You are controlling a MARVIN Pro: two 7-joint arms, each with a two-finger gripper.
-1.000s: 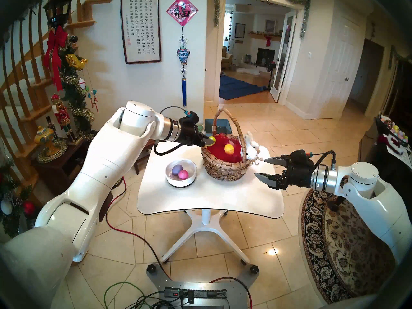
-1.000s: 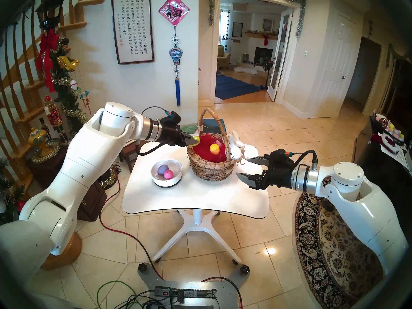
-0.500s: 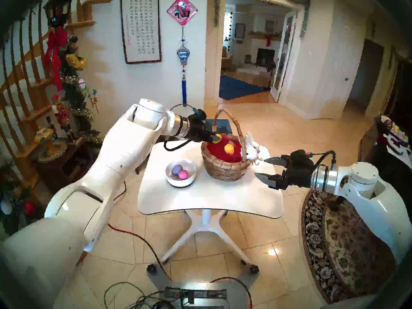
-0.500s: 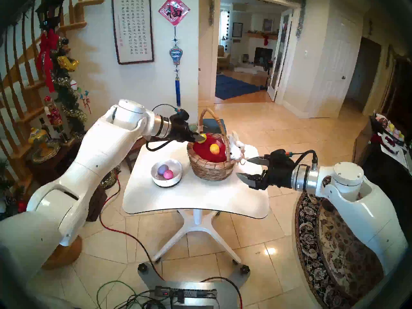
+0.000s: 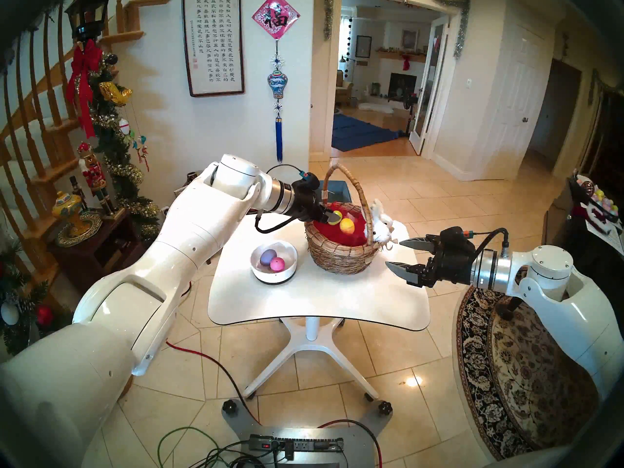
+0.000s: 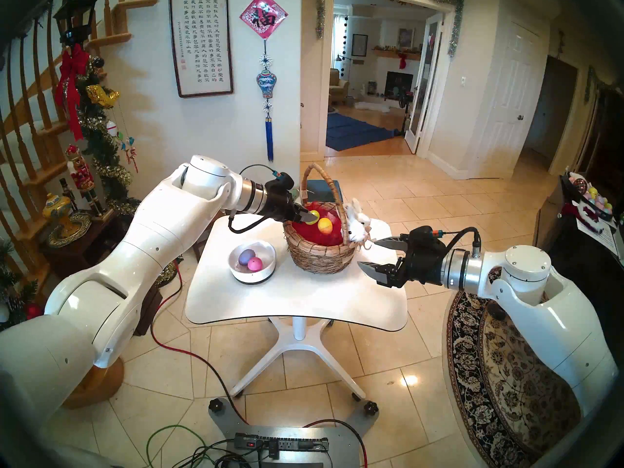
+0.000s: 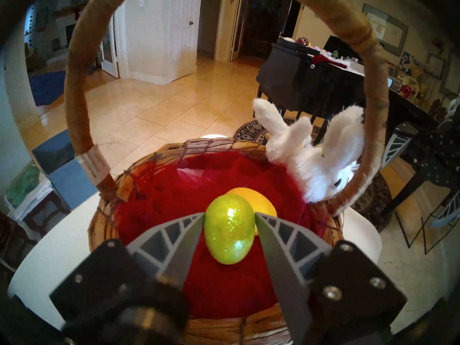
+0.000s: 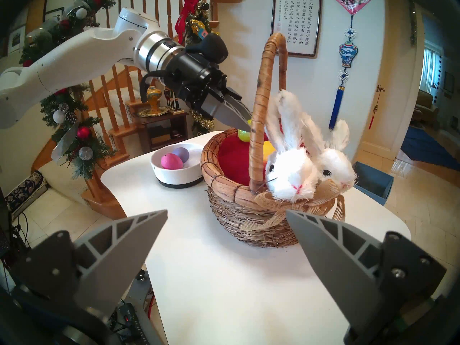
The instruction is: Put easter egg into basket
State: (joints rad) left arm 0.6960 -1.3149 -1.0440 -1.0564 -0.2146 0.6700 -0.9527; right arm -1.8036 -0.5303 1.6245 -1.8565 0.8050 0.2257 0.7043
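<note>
A tan wicker basket point(image 5: 341, 256) point(image 6: 319, 259) point(image 7: 104, 227) point(image 8: 231, 212) with a tall handle, red lining and white plush bunnies point(image 8: 291, 172) on its rim stands at the back of the white table point(image 5: 317, 305). My left gripper point(image 5: 337, 217) point(image 6: 312, 217) point(image 7: 229, 227) is shut on a glittery green easter egg point(image 7: 229, 227) point(image 5: 338, 216) point(image 8: 242, 135), held over the basket's red lining. A yellow egg point(image 5: 347, 226) point(image 7: 261, 200) lies in the basket just beyond it. My right gripper point(image 5: 398, 254) point(image 8: 226, 227) hangs open and empty beside the basket's right side.
A low white bowl point(image 5: 274, 261) point(image 8: 174, 170) holding a purple egg point(image 5: 267, 256) and a pink egg point(image 5: 277, 264) sits on the table left of the basket. A blue bin point(image 5: 329, 190) stands behind the table. Stairs with decorations are at left, a patterned rug point(image 5: 513, 372) at right.
My left arm has carried the green egg rightward, from beside the basket's left rim to over its red lining near the yellow egg. The right arm has not moved.
</note>
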